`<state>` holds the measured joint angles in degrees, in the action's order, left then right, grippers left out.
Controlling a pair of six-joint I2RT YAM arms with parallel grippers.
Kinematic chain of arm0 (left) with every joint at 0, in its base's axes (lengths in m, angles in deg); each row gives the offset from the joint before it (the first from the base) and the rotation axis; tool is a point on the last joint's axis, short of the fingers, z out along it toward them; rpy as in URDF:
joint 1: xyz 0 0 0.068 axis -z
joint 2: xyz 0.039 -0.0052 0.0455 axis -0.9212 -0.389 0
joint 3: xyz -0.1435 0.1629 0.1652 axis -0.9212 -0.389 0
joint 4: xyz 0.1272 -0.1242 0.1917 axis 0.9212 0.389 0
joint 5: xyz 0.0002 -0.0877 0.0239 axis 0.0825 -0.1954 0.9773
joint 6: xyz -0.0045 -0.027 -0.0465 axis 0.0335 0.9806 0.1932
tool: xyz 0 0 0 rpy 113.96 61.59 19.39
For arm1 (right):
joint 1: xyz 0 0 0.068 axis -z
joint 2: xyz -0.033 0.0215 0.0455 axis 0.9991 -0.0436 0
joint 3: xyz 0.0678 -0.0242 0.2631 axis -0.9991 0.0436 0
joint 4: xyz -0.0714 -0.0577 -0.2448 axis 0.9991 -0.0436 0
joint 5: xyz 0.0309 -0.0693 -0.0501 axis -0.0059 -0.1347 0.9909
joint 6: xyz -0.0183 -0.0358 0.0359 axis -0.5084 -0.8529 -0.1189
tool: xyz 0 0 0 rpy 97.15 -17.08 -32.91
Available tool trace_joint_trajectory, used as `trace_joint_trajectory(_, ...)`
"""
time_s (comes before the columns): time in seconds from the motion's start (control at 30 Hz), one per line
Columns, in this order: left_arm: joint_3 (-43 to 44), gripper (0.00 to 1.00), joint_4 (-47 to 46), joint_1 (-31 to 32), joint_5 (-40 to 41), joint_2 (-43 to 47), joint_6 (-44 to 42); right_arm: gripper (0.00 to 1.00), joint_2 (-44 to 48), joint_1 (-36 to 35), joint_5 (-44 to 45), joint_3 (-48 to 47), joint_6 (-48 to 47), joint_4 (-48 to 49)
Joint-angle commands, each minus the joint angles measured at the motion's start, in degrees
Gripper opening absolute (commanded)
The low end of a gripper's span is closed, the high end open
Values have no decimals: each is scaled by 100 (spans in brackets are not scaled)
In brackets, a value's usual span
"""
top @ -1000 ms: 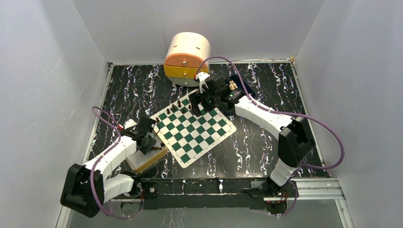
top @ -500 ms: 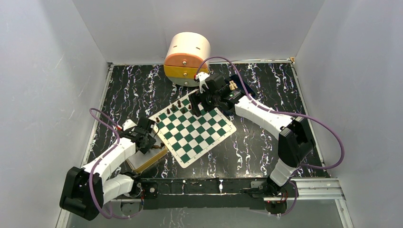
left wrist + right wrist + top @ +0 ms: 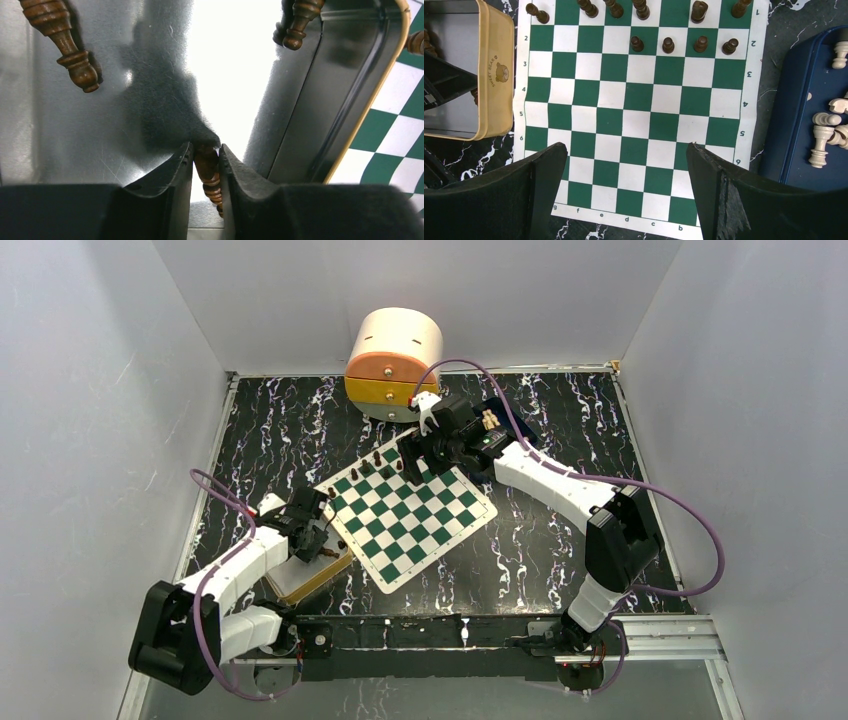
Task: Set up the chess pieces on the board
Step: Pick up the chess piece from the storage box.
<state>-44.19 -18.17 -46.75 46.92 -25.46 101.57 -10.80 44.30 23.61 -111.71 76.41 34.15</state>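
- Left wrist view: the left gripper (image 3: 206, 167) is down inside the tan-rimmed tin (image 3: 372, 95). Its jaws are closed on a dark chessman (image 3: 210, 175), pinching the turned stem.
- Two loose pieces (image 3: 65, 45) of the same dark wood lie elsewhere on the tin's shiny floor, apart from the fingers.
- Change over the last second, top view: the left arm has only nudged over the tin, and the jaws have drawn in a little on the stem. The right arm has not moved. The board (image 3: 410, 520) looks as it did.
- Right gripper (image 3: 624, 155) hovers over the board's far half, jaws spread wide, holding nothing.
- Board count: six dark men stand along row 1 and four dark pawns (image 3: 667, 45) in row 2. The pale set (image 3: 824, 132) lies in the blue tray (image 3: 791, 100) beside the board.
- Reading: the grip looks just secured, so this is a pick under way. Lift and carry to a free dark-side square should follow.
- Progress: early, with most squares unfilled.
- Risk: the chessman seems gripped lying down and may topple when set.
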Motion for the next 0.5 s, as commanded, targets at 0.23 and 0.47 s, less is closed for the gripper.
trace_joint_trajectory(0.23, 537, 0, 462, -32, 715, 227, 17, 99, 388, 14, 649, -123, 538, 395)
trace_joint_trajectory(0.47, 930, 0, 651, -32, 1098, 589, -297, 98, 568, 20, -359, 253, 675, 829)
